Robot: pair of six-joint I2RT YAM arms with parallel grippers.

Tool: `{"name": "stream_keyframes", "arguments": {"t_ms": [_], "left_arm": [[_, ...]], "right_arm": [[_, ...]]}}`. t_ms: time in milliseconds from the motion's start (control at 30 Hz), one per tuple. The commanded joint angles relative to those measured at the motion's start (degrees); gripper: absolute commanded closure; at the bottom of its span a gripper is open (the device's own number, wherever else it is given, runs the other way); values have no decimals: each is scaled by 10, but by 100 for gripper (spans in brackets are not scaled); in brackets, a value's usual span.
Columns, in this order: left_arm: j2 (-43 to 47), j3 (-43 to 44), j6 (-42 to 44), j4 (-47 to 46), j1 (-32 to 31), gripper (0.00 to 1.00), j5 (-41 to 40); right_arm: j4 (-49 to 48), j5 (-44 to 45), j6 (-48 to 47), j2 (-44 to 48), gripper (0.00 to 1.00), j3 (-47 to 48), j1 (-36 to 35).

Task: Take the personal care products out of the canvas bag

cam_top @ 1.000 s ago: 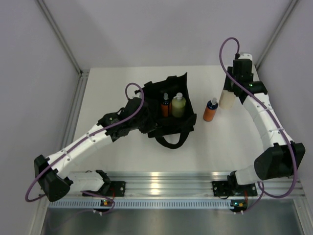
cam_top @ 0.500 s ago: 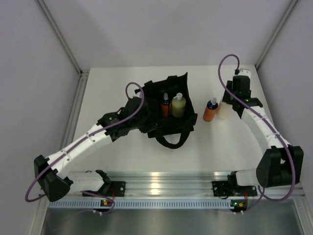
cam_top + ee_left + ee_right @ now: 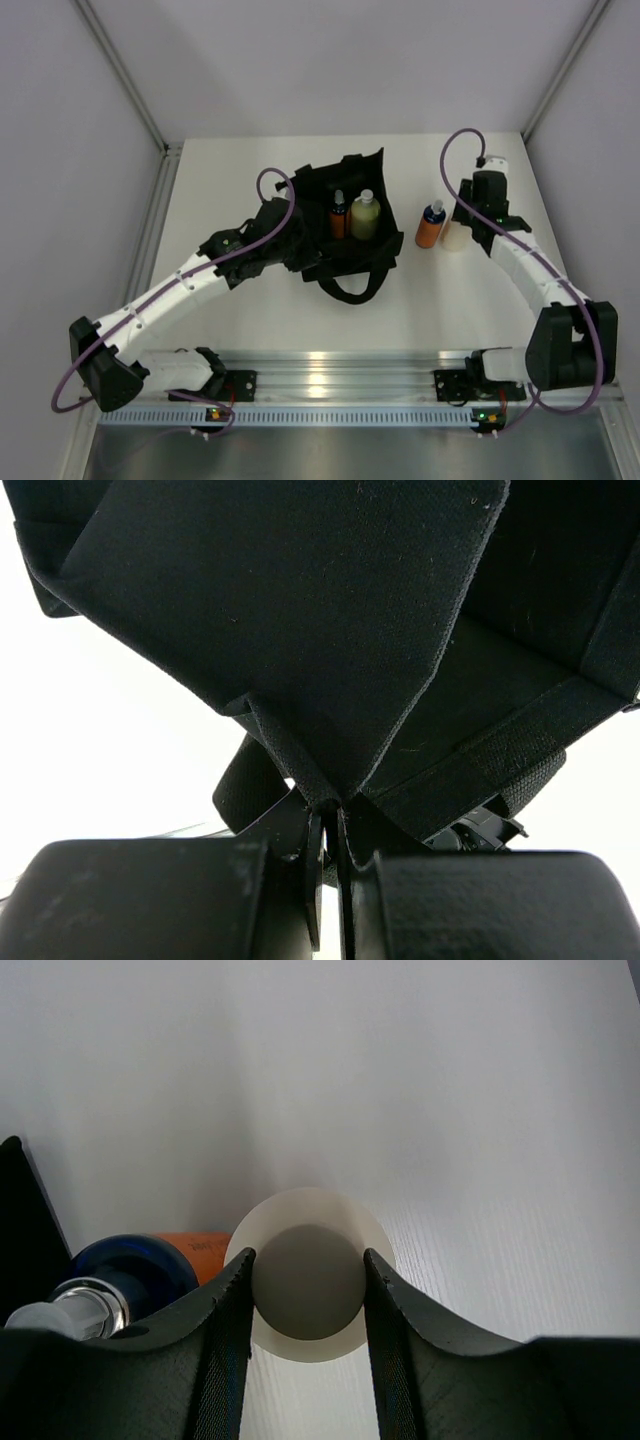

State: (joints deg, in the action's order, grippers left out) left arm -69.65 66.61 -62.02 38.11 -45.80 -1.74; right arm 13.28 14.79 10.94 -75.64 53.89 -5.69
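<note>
The black canvas bag (image 3: 340,262) stands open at the table's middle. Inside it are a slim orange bottle (image 3: 338,216) and a pale yellow-green bottle (image 3: 365,217). My left gripper (image 3: 296,246) is shut on the bag's left wall; the left wrist view shows its jaws (image 3: 328,825) pinching a fold of the bag's black fabric (image 3: 300,610). A second orange bottle (image 3: 430,227) with a blue cap stands on the table right of the bag. My right gripper (image 3: 463,222) is shut on the cream-white cylinder (image 3: 455,238), just right of that bottle. In the right wrist view the gripper (image 3: 308,1280) clasps the cylinder's top (image 3: 308,1335), with the orange bottle (image 3: 150,1265) beside it.
The bag's loop handle (image 3: 352,287) lies on the table toward me. Grey walls close in the white table (image 3: 230,180) at the back and both sides. A metal rail (image 3: 330,370) runs along the near edge.
My right arm has come down and toward me with the cream-white cylinder, bringing it beside the orange bottle on the table. The left arm and bag have not moved.
</note>
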Motion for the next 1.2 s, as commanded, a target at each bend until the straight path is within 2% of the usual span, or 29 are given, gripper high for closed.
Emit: {"name": "stream_keyframes", "arguments": {"t_ms": [0, 67, 100, 200, 367, 533, 633, 767, 867, 967, 1067, 1167], "left_arm": [[9, 19, -1, -2, -4, 100, 31], [9, 19, -1, -2, -4, 100, 31], [8, 18, -1, -1, -4, 100, 32], [8, 17, -5, -1, -4, 100, 33], [7, 19, -5, -2, -4, 100, 34], [8, 19, -6, -2, -4, 100, 31], [8, 19, -6, -1, -4, 100, 28], [6, 19, -7, -1, -4, 100, 24], [3, 22, -8, -1, -4, 100, 24], [-1, 25, -9, -2, -4, 100, 24], [-6, 26, -11, -2, -4, 100, 24], [-2, 26, -15, -2, -4, 100, 5]], "right_arm": [[-105, -2, -6, 47, 90, 10, 8], [-99, 1, -7, 51, 67, 10, 7], [-90, 1, -10, 51, 52, 14, 7], [-69, 2, -16, 51, 44, 27, 6], [-39, -9, -15, 58, 43, 55, 6], [25, -83, -7, 62, 43, 143, -1], [75, -113, -4, 64, 44, 208, -33], [139, -126, -11, 55, 45, 295, -109], [169, -121, -3, 36, 48, 348, -199], [185, -87, 16, 14, 50, 380, -252], [190, -42, 40, -6, 52, 400, -335], [190, -3, 66, -35, 54, 410, -372]]}}
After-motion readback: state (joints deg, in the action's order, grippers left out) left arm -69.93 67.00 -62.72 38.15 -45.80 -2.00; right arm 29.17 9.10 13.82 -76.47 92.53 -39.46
